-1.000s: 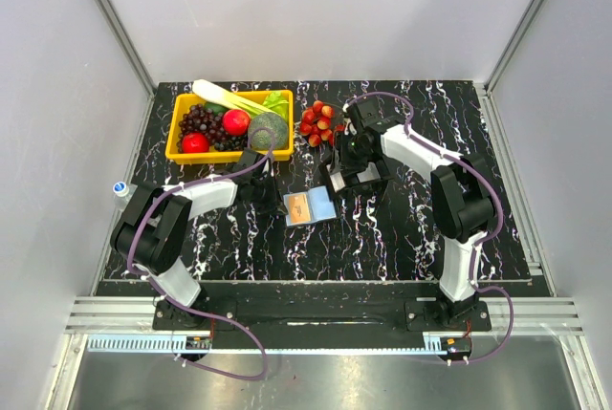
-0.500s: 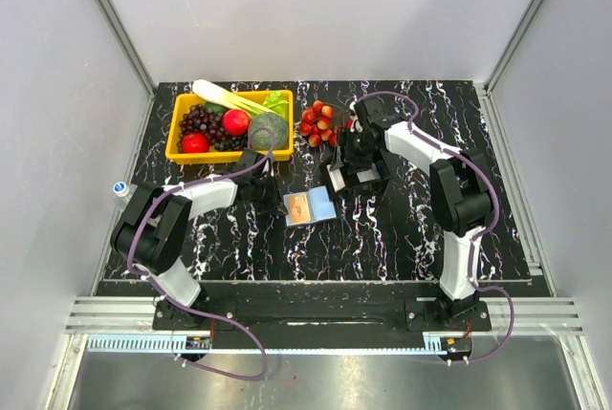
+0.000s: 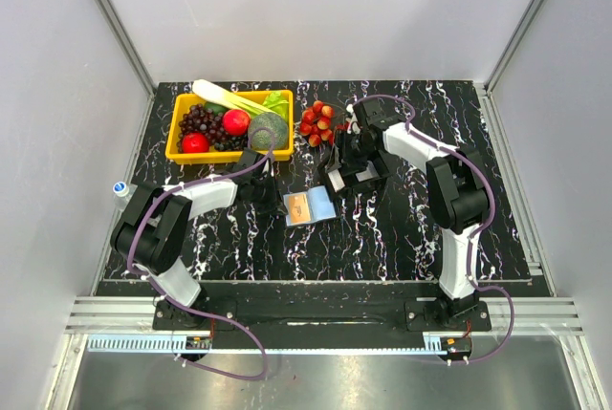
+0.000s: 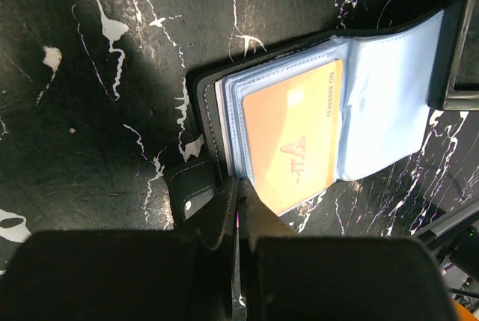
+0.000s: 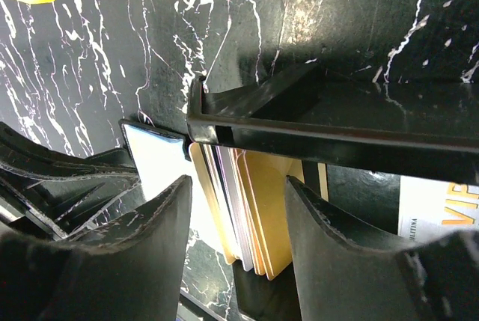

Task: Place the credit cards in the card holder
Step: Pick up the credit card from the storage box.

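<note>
Nearest us, the card holder point(image 3: 309, 207) lies open on the table point(image 3: 402, 228) with the left gripper point(image 4: 238, 205) pinched closed on its edge, while beyond it the right gripper point(image 5: 239, 201) spreads wide around the credit cards point(image 5: 258, 216) standing in the black tray point(image 5: 322, 130).

white card point(image 5: 438, 209) shows orange "vi…", cut off; orange card point(image 4: 288, 138) print illegible.

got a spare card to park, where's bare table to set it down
Bare: table right of the right arm, and the strip between holder and near edge. Crowded: the middle, around basket, fruit, tray, holder.
</note>
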`<state>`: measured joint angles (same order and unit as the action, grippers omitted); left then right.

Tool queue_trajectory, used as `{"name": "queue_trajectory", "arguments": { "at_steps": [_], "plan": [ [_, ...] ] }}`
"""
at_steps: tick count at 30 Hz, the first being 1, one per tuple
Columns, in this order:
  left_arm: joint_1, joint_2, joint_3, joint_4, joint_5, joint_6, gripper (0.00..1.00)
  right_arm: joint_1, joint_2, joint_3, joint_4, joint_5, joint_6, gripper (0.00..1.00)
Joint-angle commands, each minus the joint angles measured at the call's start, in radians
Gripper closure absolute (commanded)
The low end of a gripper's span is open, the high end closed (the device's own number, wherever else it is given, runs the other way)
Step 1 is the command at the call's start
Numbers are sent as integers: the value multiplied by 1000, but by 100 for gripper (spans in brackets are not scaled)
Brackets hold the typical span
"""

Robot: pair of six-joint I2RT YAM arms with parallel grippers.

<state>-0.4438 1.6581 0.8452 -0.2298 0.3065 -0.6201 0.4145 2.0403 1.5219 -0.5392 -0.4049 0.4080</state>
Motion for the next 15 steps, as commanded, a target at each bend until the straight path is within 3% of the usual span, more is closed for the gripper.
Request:
{"name": "queue_trajectory", "arguments": {
  "at_steps": [1, 15],
  "plan": [
    [-3, 20, 29, 24, 31, 8, 100, 6, -46, 20, 36, -84, 15, 44],
    [-3, 26, 32, 24, 36, 10, 100, 6, -75, 21, 36, -80, 22, 52]
  ]
}}
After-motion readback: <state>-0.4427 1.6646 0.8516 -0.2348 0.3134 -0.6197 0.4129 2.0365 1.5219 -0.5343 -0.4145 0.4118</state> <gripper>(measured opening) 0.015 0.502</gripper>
